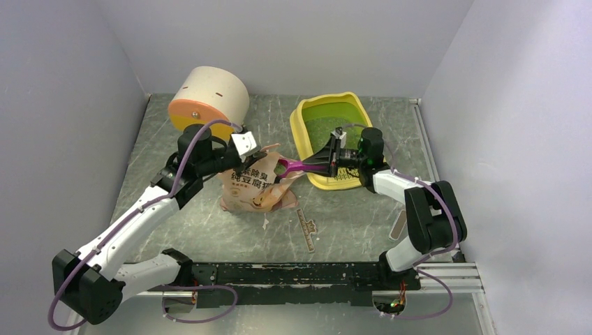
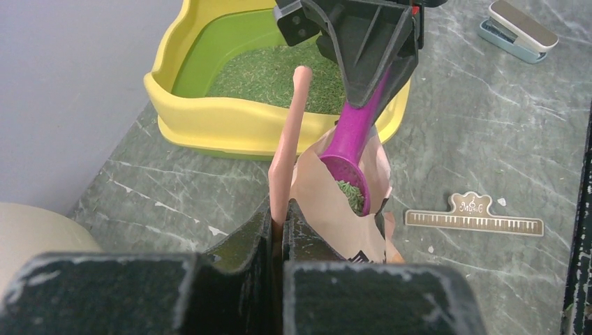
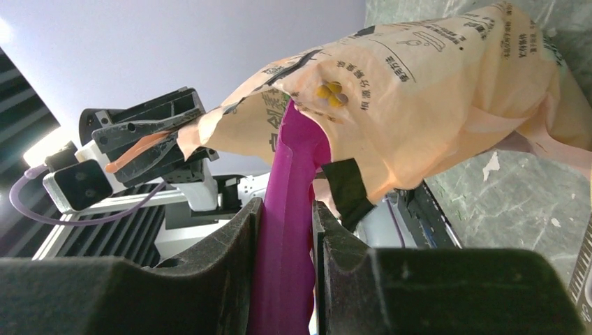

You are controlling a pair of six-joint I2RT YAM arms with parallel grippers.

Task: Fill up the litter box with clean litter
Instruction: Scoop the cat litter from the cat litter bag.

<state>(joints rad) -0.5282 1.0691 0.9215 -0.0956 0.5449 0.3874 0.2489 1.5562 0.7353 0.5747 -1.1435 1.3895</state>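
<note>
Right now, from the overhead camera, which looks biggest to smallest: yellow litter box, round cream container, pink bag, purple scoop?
Largest: the litter box and the cream container, roughly alike, so unranked.
Next, the pink bag.
Smallest, the magenta scoop, its bowl inside the bag.

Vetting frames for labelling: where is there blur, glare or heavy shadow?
Top external: evenly lit, sharp, only soft shadows. Left wrist: left fingers blurred and dark up close, litter box crisp. Right wrist: right fingers soft around the scoop, glare at far left, bag print legible.
</note>
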